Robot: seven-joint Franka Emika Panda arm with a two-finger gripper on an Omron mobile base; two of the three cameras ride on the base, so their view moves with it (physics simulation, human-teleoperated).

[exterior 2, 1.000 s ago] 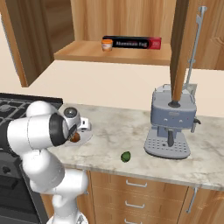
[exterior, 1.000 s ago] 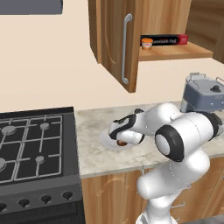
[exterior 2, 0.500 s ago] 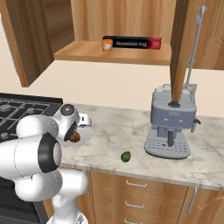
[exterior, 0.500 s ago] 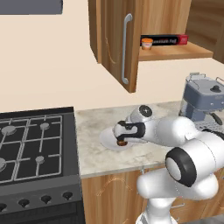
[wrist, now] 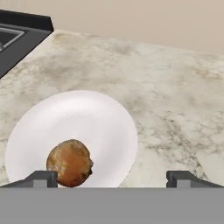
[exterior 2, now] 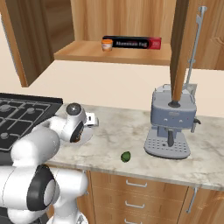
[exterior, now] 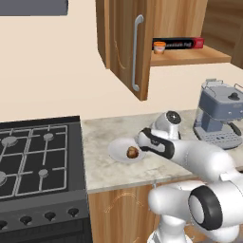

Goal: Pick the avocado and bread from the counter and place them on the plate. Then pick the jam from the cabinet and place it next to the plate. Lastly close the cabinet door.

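Hand view, bread: the bread (wrist: 70,162) lies on the plate (wrist: 92,127), near its lower edge, just inside the left finger tip.
Pincer: the gripper (wrist: 111,178) has its tips (wrist: 43,178) wide apart, empty; the roll sits beside the left tip, between the two.
Left base view: the bread (exterior: 132,152) rests on the plate (exterior: 118,151) on the counter (exterior: 102,163), with the gripper (exterior: 142,141) close at its right, beside the stove (exterior: 38,161).
Right base view: the arm hides the roll; the avocado (exterior 2: 126,156) lies on the counter (exterior 2: 131,140), well apart from the plate (exterior 2: 89,131), left of the coffee machine (exterior 2: 172,122).
Cabinet: the cabinet (exterior 2: 113,48) stands open, the jam (exterior 2: 106,45) on its shelf by the black-and-red box (exterior 2: 138,43).
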